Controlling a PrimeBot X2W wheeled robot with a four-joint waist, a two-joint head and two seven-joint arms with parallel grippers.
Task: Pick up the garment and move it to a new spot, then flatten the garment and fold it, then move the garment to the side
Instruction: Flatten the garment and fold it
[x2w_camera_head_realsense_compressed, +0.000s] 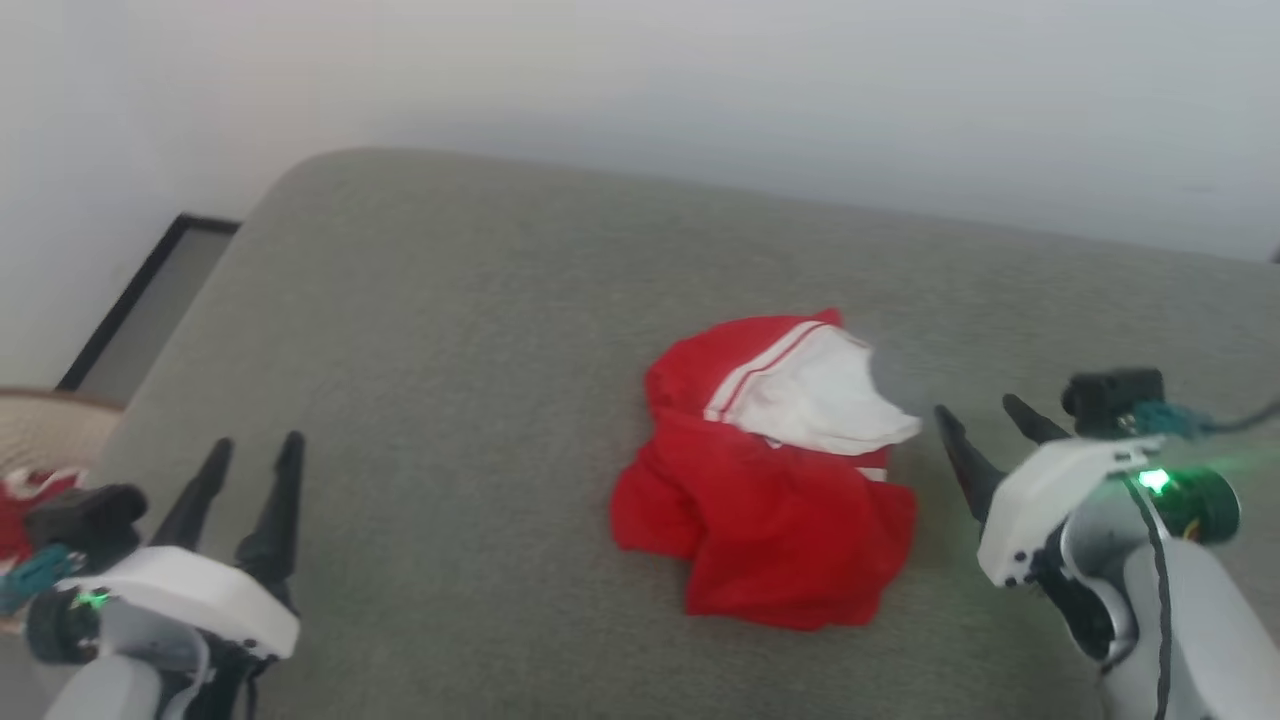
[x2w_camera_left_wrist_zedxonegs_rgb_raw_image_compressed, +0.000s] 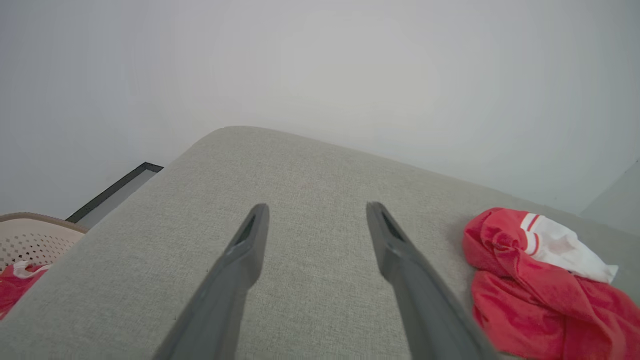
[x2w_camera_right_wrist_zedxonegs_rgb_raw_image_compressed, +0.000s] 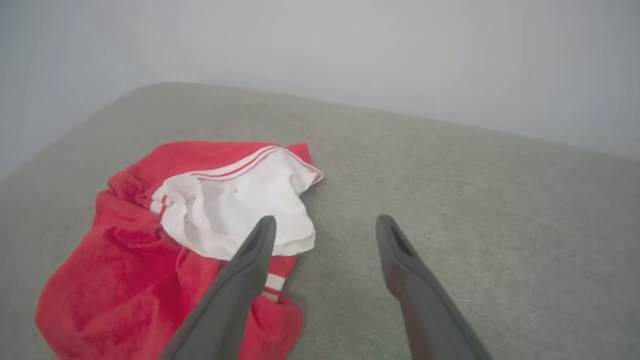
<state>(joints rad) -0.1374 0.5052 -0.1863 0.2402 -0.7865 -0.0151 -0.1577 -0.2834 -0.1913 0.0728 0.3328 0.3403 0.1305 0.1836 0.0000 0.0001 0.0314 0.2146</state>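
1. The right gripper (x2w_camera_head_realsense_compressed: 975, 405) has its jaws spread as wide as they go and holds nothing. Its fingers point at the cushion (x2w_camera_head_realsense_compressed: 450, 350), just beside the garment's right edge. From its own wrist view one finger crosses the white sleeve (x2w_camera_right_wrist_zedxonegs_rgb_raw_image_compressed: 235, 210), but I cannot tell whether it touches.
2. The left gripper (x2w_camera_head_realsense_compressed: 258, 440) is equally wide and empty. It hangs over bare cushion, well apart from the garment.
3. The garment (x2w_camera_head_realsense_compressed: 770, 480) lies as a crumpled heap near the middle of the cushion. The white sleeve with its striped trim sits on top, toward the right gripper, and the red body is bunched beneath and in front.
4. My reading is that the pick-up has not begun. The right arm sits close because the heap is on its side, and wide jaws suit a thick bunch of soft cloth. The left arm seems parked clear, with bare cushion ahead of it that could serve as the new spot.
5. Further out, a pale basket (x2w_camera_left_wrist_zedxonegs_rgb_raw_image_compressed: 30, 240) stands past the cushion's left end with some red cloth (x2w_camera_left_wrist_zedxonegs_rgb_raw_image_compressed: 15, 290) in it. A plain wall (x2w_camera_head_realsense_compressed: 640, 90) runs behind.
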